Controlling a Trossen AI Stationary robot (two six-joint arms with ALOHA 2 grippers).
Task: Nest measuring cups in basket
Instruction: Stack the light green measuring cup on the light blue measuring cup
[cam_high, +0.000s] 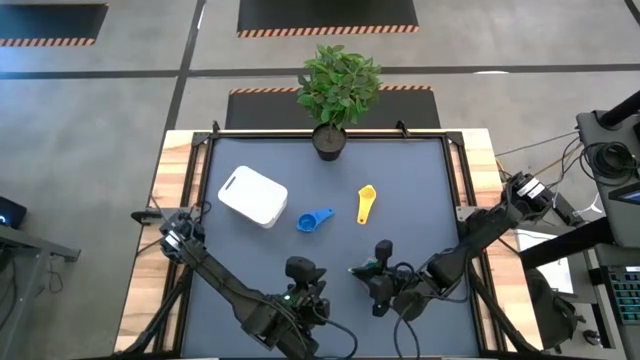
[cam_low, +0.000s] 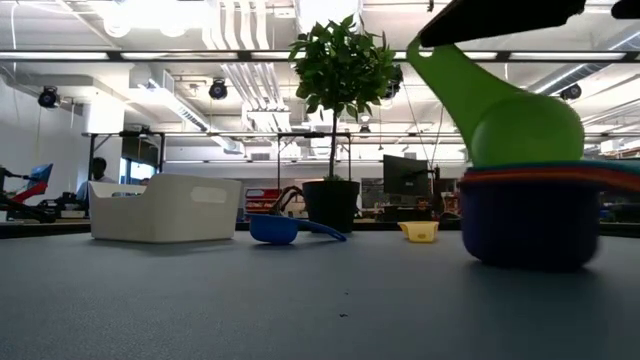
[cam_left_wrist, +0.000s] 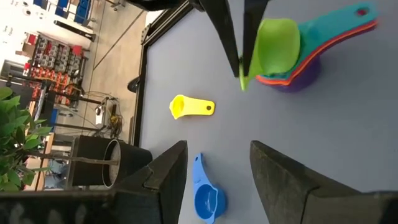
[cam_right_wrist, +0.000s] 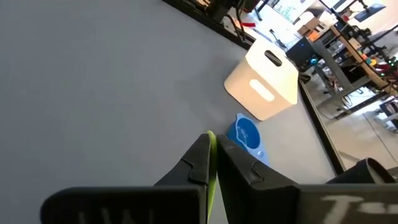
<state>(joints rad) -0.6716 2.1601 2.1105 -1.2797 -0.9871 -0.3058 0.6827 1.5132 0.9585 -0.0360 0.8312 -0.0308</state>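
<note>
The right gripper (cam_right_wrist: 211, 163) has its jaws clenched on the green cup's (cam_left_wrist: 277, 46) thin handle — an edge-on pinch that could slip, tipping the stack (cam_low: 530, 215) on the tabletop (cam_high: 330, 250).

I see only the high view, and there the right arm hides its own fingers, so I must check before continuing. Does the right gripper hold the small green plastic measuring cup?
Observer: Yes, the right gripper is shut on the flat handle of the green plastic measuring cup.
Operator: Is this cup alone?
Observer: No, it sits on top of a stack; a teal plastic cup lies under it and a purple plastic cup is lowest.
Operator: Is the stack in the air?
Observer: It seems not; in the low view the purple cup appears to rest on the dark table.
</note>
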